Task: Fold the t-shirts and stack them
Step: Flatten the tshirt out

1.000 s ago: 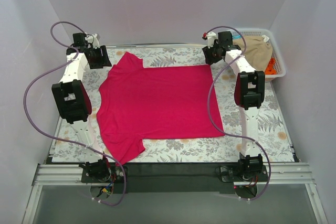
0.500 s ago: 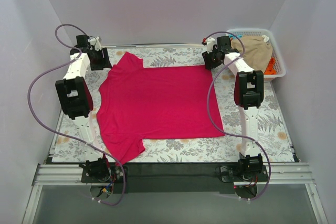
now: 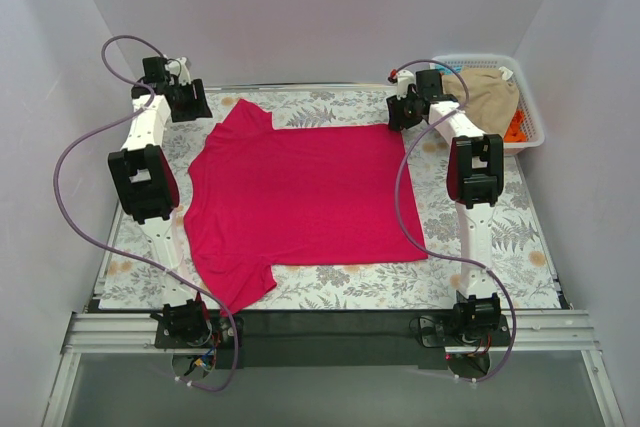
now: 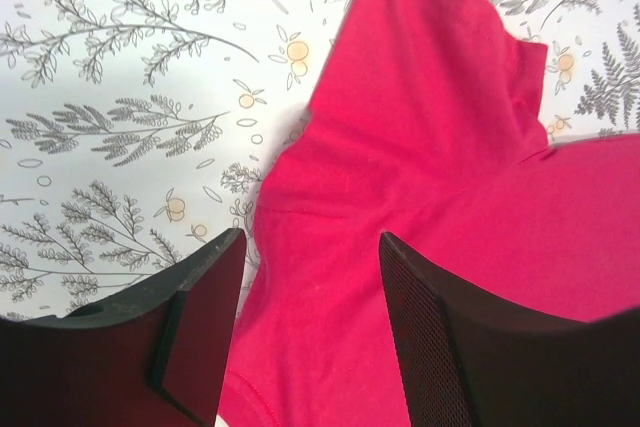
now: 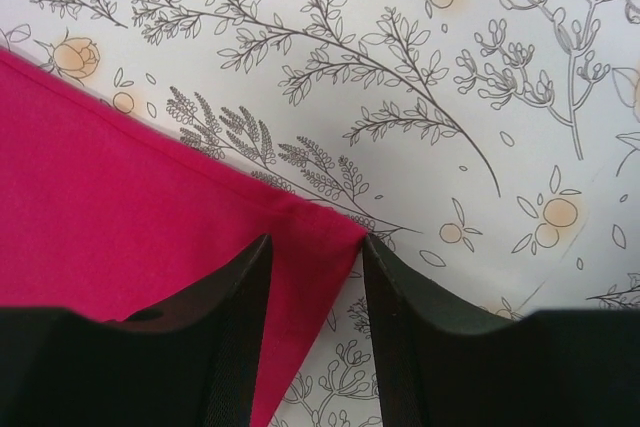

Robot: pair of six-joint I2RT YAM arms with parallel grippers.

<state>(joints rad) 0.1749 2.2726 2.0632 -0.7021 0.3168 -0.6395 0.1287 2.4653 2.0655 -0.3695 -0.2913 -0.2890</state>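
Top cam: crimson-pink t-shirt (image 3: 300,197) lies spread flat mid-table (image 3: 500,247) on the floral cover. Collar end is to the left, hem to the right, w/ one sleeve toward the far edge and one toward the near edge. Left claw (image 3: 190,102) sits far-left, just beside the far sleeve. Right claw (image 3: 400,112) is at the shirt's far-right hem corner. White lattice basket (image 3: 530,117) at far right has a tan t-shirt (image 3: 490,97) heaped in it, w/ a bit of orange cloth (image 3: 515,127) inside too.

Left wrist cam: left claw (image 4: 310,247) has fingers apart, nothing clamped. Pink shirt (image 4: 430,147) shows btwn them where the sleeve meets the body. The tips are clear of the cloth.

Right wrist cam: right claw (image 5: 315,247) has fingers apart w/ a narrower gap, straddling the hem corner. The shirt (image 5: 120,177) corner lies flat btwn them, not pinched.
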